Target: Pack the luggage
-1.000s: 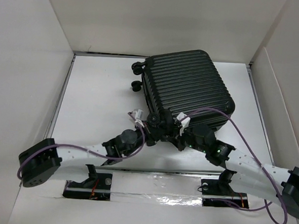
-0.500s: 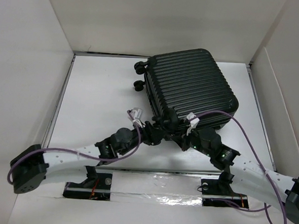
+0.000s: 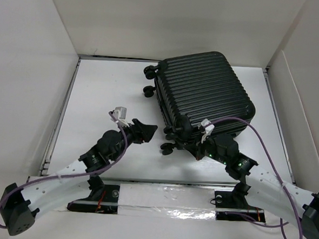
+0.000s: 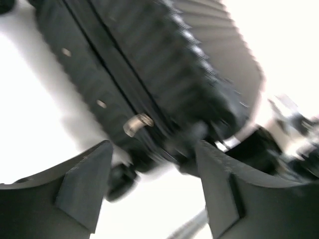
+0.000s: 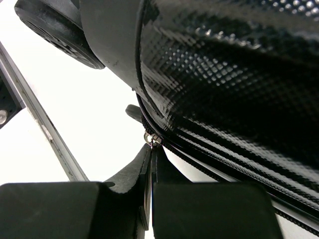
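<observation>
The luggage (image 3: 204, 90) is a black ribbed hard-shell suitcase lying flat and closed at the back right of the white table. My right gripper (image 3: 192, 147) is at its near edge; in the right wrist view the gripper (image 5: 152, 147) is shut on the small metal zipper pull (image 5: 151, 138) under the shell (image 5: 224, 74). My left gripper (image 3: 147, 130) hangs open to the left of the near corner, touching nothing. The blurred left wrist view shows its open gripper (image 4: 153, 149) facing the luggage (image 4: 149, 64), with a second zipper pull (image 4: 137, 123) and a wheel (image 4: 122, 179) ahead.
Two wheels (image 3: 147, 81) stick out at the suitcase's far left corner, and another wheel (image 3: 167, 147) sits at the near corner. White walls (image 3: 33, 63) enclose the table. A metal rail (image 3: 166, 180) runs along the near edge. Purple cables (image 3: 256, 139) loop over both arms.
My left gripper has opened and drawn back to the left, away from the suitcase's near corner. The right gripper stayed shut at the zipper and shifted slightly right.
</observation>
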`<state>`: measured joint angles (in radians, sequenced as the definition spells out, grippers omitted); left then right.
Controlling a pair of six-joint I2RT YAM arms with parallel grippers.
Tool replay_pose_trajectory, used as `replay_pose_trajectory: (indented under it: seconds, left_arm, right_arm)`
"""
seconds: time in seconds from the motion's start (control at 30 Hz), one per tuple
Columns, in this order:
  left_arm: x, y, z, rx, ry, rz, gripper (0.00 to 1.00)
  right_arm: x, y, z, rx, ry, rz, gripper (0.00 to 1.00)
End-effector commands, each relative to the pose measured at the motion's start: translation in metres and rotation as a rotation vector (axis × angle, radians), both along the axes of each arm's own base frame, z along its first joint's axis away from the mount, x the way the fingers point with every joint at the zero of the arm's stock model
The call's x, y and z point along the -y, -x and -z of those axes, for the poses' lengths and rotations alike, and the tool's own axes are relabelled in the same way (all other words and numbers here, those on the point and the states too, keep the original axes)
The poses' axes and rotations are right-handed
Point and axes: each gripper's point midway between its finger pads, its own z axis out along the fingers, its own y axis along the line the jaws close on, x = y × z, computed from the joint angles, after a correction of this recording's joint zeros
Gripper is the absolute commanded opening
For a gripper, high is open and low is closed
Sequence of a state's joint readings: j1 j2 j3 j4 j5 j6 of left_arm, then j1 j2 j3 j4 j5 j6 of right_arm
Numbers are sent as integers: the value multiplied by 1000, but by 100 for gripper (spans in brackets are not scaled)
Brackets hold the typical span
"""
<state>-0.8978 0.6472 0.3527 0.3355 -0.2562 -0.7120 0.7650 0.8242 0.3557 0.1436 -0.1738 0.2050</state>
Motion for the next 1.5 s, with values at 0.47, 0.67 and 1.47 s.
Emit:
replay_pose_trajectory:
  seconds: [0.47, 0.67, 1.47]
  left_arm:
    - [90, -20, -36, 191, -5, 349, 55]
    - [110, -17, -34, 180, 25, 419, 44]
    - [99, -18, -19, 113, 0, 386, 30]
  right_arm:
    - [-20, -5, -43, 106, -99, -39, 0]
    - [-58, 10, -55, 98, -150, -127, 0]
    - [-88, 10, -32, 0, -197, -31, 62]
